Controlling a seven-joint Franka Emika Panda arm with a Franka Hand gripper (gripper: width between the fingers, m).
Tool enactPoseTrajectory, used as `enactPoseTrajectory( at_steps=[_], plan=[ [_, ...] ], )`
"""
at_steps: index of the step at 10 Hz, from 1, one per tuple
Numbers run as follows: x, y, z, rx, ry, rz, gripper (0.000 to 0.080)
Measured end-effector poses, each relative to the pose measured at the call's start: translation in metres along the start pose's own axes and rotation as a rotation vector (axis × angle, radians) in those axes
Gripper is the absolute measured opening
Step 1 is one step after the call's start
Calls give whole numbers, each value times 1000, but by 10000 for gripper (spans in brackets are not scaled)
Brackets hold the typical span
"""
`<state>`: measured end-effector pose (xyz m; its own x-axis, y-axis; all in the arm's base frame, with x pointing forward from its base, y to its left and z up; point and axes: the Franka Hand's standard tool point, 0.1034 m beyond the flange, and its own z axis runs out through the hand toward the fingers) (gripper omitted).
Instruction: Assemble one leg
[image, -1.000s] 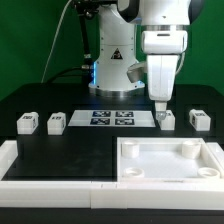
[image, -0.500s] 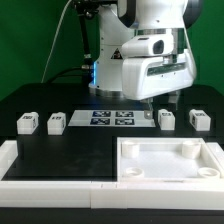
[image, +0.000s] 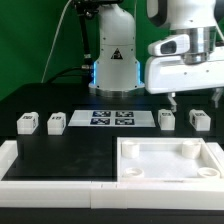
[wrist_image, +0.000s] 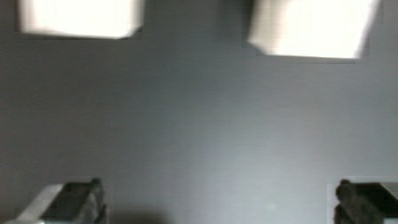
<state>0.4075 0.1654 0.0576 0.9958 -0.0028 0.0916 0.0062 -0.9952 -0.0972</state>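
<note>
Several small white legs with marker tags stand in a row on the black table. Two are at the exterior view's left (image: 28, 122) (image: 57, 122) and two at its right (image: 167, 119) (image: 200, 120). My gripper (image: 196, 100) hangs open and empty just behind the two right legs, touching neither. In the wrist view the gripper (wrist_image: 221, 205) shows both dark fingertips (wrist_image: 71, 203) wide apart over bare table, with two legs (wrist_image: 80, 18) (wrist_image: 317, 27) ahead of them.
The large white square tabletop (image: 170, 172) with corner sockets lies at the front right. The marker board (image: 112, 119) lies mid-row between the leg pairs. A white L-shaped rail (image: 20, 165) borders the front left. The robot base (image: 112, 60) stands behind.
My gripper has swung away from the third leg, slightly down and toward the exterior view's right. That leg stays on the table.
</note>
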Motion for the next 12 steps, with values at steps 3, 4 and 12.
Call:
enactPoseTrajectory(
  at_steps=[3,4,12],
  plan=[
    [-1,-2,1,1,-15,19,649],
    [-1,-2,1,0,-19,17,649],
    [-44,-7,12,-84,-684,23,649]
  ],
)
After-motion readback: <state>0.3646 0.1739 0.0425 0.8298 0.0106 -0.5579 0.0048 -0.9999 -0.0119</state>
